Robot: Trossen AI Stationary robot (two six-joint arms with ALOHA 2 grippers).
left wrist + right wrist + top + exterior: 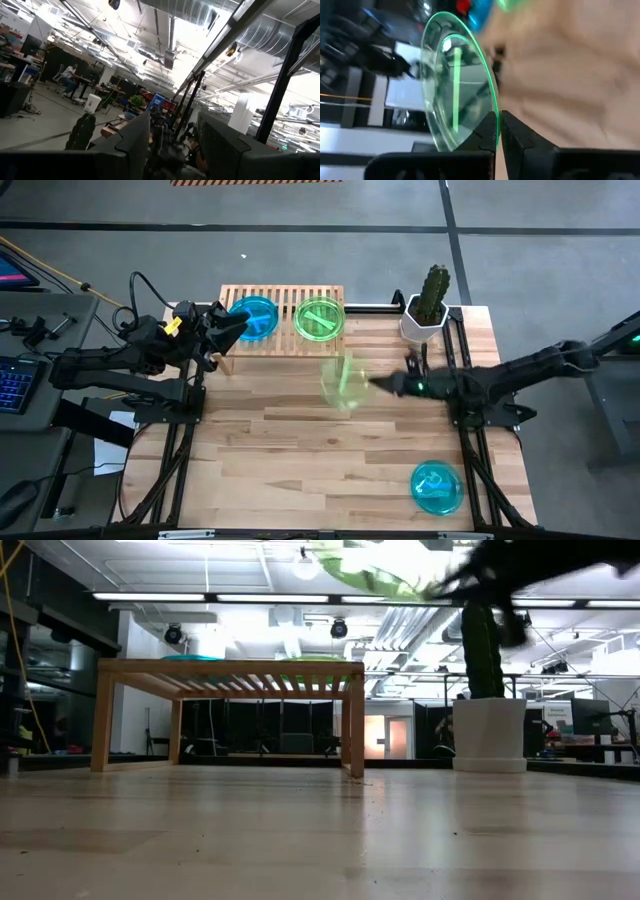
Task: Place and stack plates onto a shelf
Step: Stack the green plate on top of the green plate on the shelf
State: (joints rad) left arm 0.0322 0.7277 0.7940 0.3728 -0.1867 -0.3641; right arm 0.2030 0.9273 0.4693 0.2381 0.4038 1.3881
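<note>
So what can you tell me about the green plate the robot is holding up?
The green plate is round, see-through, glossy yellow-green plastic with a raised rim. The right gripper pinches its edge with shut fingers, and nothing else touches it. It is held tilted up on edge, above the table. From above it looks blurry, in front of the shelf, near the green stack there.

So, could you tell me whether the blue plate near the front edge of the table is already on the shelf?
No, in the high view that blue plate lies on the bare tabletop, far from the shelf at the back.
</note>
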